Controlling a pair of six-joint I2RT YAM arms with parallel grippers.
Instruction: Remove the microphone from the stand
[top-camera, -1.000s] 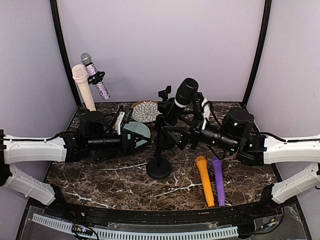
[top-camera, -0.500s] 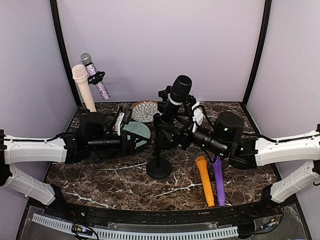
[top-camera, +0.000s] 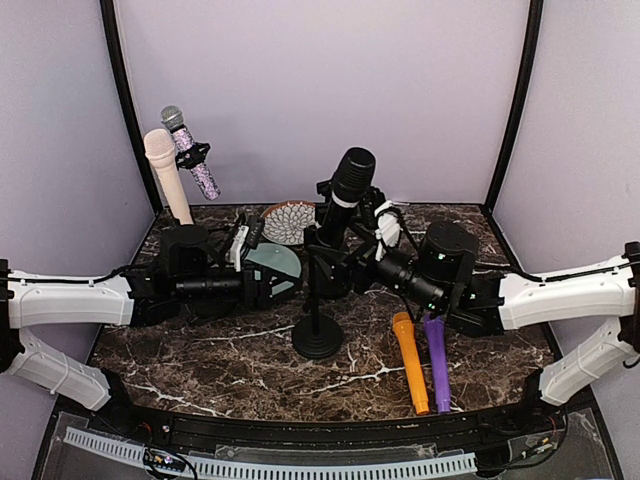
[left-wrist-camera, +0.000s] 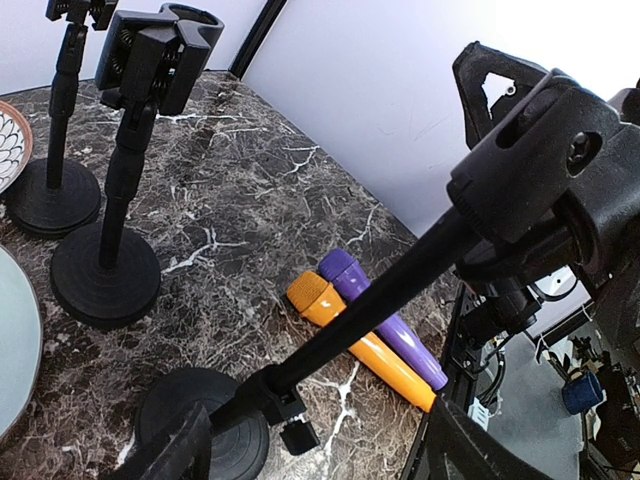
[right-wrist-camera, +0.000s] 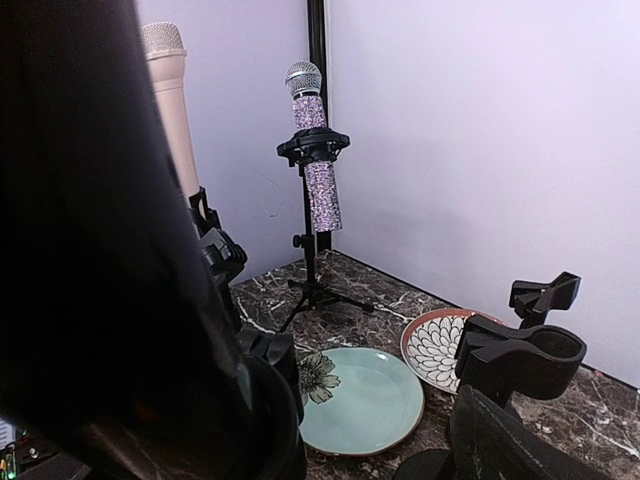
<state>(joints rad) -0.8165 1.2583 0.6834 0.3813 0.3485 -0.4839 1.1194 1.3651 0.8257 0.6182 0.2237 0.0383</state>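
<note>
Top external: outstretched right pincer (top-camera: 365, 240) at microphone (top-camera: 347, 190), grip unclear (left pincer (top-camera: 288, 278) gapes).

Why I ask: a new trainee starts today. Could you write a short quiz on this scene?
1. How many microphones lie flat on the table, and what colours are they?
2. True or false: the glitter microphone sits in a stand's clip at the back left.
3. What passes between the jaws of the left gripper?
A. the centre stand's pole
B. a plate
C. a cable

Key
1. Two: the orange microphone and the purple microphone, side by side.
2. True.
3. A.
</note>
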